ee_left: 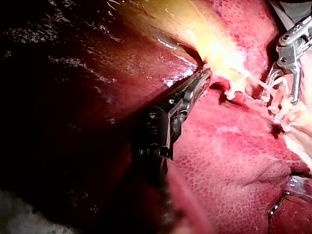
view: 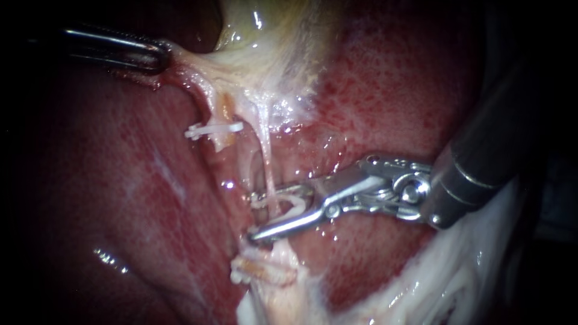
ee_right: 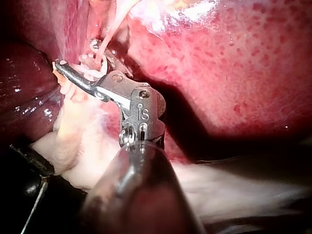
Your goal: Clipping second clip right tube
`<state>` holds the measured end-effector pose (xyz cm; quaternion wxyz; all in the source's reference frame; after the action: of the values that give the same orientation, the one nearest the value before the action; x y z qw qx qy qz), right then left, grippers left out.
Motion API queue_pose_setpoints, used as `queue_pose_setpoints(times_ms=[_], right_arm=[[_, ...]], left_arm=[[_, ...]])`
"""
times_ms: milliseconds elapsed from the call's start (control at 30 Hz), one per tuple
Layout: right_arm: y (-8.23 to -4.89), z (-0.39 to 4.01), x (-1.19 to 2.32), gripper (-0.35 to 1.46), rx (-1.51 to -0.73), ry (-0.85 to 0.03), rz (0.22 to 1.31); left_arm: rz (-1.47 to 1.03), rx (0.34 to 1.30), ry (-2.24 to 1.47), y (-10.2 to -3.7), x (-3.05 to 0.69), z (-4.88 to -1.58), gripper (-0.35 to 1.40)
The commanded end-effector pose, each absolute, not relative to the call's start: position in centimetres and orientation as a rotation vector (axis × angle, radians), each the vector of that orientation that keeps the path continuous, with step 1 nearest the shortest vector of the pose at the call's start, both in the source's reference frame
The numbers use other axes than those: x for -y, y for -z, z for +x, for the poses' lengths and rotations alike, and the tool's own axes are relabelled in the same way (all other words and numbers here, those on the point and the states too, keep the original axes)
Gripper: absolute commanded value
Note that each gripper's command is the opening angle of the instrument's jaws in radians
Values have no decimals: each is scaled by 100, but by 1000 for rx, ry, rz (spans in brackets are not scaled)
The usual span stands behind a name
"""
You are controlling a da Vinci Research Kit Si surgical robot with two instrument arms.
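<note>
Instruments number two, tubes two, and clips two for certain with a possible third; the left instrument has its end effector clamped on a band of pale tissue at the neck of the gallbladder, which stretches taut from there toward the tubes; the right instrument has its end effector spread, both jaws bearing on the loaded clip seated between them; the right tube, a thin pale strand, runs through that clip between the jaws; the left tube lies just beyond the jaw tips, toward the left instrument, with the fixed clip across it, well apart from the loaded one; just past the jaw farther from the gallbladder sits a ridged pale lump that may be a third clip, too blurred to say; the left instrument's shaft fades into darkness behind its end effector, and the right shaft is cut off at the endoscope view's margin; in the right wrist view that shaft fills the foreground and covers the tissue under it; bare liver lies open beyond the tubes, ahead of the right end effector; white fatty tissue lies close beside its wrist; the jaw tips sit near the liver in the narrow groove where the tubes run.
</note>
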<state>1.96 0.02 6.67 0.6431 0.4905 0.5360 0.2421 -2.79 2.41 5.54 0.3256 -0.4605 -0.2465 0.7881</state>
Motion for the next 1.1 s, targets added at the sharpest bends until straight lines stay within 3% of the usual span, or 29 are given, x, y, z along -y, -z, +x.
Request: queue_pose_setpoints(times_ms=[33, 233, 533, 1000, 1100], right_arm=[[-662, 196, -3, 50, -1229, -551, 1128], [-647, 201, 2, 49, -1260, -554, 1179], [-652, 194, 0, 38, -1257, -554, 1186], [-649, 184, -4, -33, -1256, -546, 1198], [-649, 184, -4, -35, -1249, -549, 1212]], left_arm=[[-1207, 646, -2066, -553, -241, -279, -35], [-1207, 646, -2066, -554, -241, -279, -35], [-1207, 646, -2066, -554, -241, -279, -35], [-1207, 647, -2066, -554, -241, -279, -35], [-1207, 647, -2066, -554, -241, -279, -35]])
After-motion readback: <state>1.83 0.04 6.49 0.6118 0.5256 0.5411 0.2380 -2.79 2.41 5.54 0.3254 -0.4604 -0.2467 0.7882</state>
